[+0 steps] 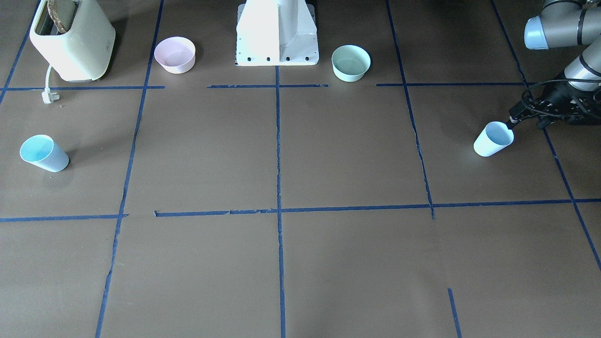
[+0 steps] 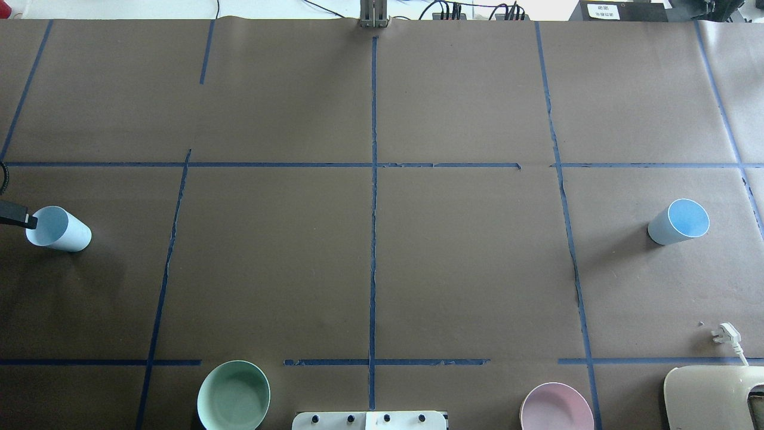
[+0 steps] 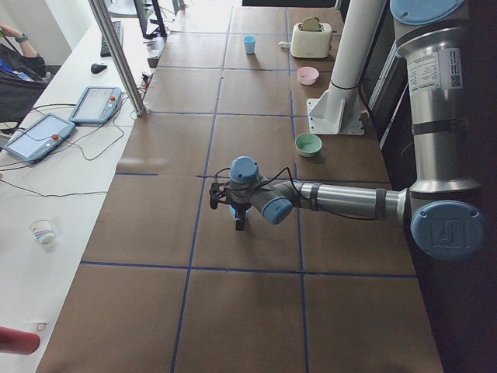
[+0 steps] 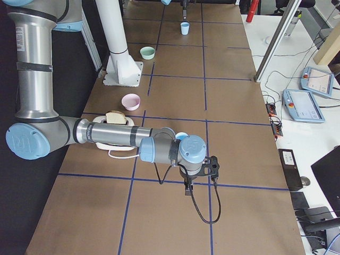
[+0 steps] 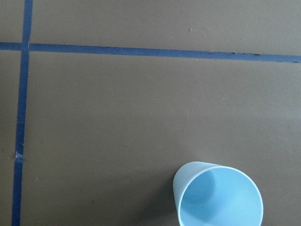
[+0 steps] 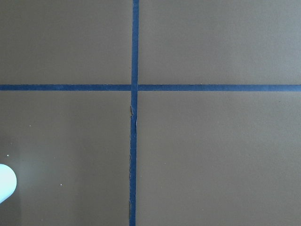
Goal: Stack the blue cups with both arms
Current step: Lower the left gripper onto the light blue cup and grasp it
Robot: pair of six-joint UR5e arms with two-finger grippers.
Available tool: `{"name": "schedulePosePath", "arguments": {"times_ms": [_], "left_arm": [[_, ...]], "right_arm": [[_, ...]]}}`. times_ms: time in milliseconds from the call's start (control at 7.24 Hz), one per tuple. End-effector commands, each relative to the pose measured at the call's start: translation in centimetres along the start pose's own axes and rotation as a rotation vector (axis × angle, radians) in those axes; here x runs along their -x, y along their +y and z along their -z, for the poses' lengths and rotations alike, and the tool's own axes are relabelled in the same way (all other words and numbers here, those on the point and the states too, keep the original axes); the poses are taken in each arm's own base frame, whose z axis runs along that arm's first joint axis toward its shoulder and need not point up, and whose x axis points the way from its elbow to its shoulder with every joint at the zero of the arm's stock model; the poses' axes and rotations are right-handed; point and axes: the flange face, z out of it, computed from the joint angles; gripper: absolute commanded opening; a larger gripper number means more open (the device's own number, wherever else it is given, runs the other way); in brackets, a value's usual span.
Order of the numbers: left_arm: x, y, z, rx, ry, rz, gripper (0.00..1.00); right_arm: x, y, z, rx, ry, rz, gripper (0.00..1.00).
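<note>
Tabletop (image 2: 465, 263) is taped into squares, and your work sits at its two ends. Your left arm (image 3: 349, 200) reaches low over one end and your right arm (image 4: 111, 134) over the other. In the overhead view the left cup (image 2: 58, 229) stands upright at nine o'clock and the right cup (image 2: 678, 222) at three, well apart, each with its long axis vertical. The left claw (image 2: 21, 220) puts its black tip touching or just beside the left cup's rim, with the cup at three o'clock from it, so that arm looks nearer a grasp. From the right claw (image 4: 187, 187) the right cup lies toward twelve o'clock in the right-side view, half hidden by the wrist. Both claws are open.
</note>
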Motion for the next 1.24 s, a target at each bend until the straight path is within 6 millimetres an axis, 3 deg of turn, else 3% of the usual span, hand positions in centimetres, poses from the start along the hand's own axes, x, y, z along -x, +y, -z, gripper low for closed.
{"name": "schedulePosePath", "arguments": {"times_ms": [0, 276, 553, 691, 967, 1105], "left_arm": [[-1.1, 0.6, -1.8, -0.003, -0.017, -0.016, 1.00], [-1.6, 0.6, -2.2, 0.003, -0.018, 0.003, 0.98], [-1.7, 0.4, -3.0, 0.012, -0.021, -0.001, 0.83], [-1.6, 0.4, -3.1, 0.013, -0.022, 0.002, 0.66], [-1.4, 0.4, -3.2, 0.016, -0.024, 0.005, 0.25], [-2.6, -0.4, -3.1, 0.010, -0.010, 0.032, 0.10]], "right_arm": [[0.0, 0.0, 0.0, 0.000, 0.001, 0.000, 1.00], [-0.1, 0.0, -0.1, 0.001, 0.000, -0.001, 1.00], [0.0, 0.0, 0.0, 0.000, 0.001, 0.000, 1.00], [-0.1, 0.0, -0.1, 0.001, 0.000, -0.001, 1.00], [-0.1, 0.0, -0.1, 0.001, 0.000, -0.001, 1.00], [-0.1, 0.0, -0.1, 0.001, 0.000, -0.001, 1.00]]}}
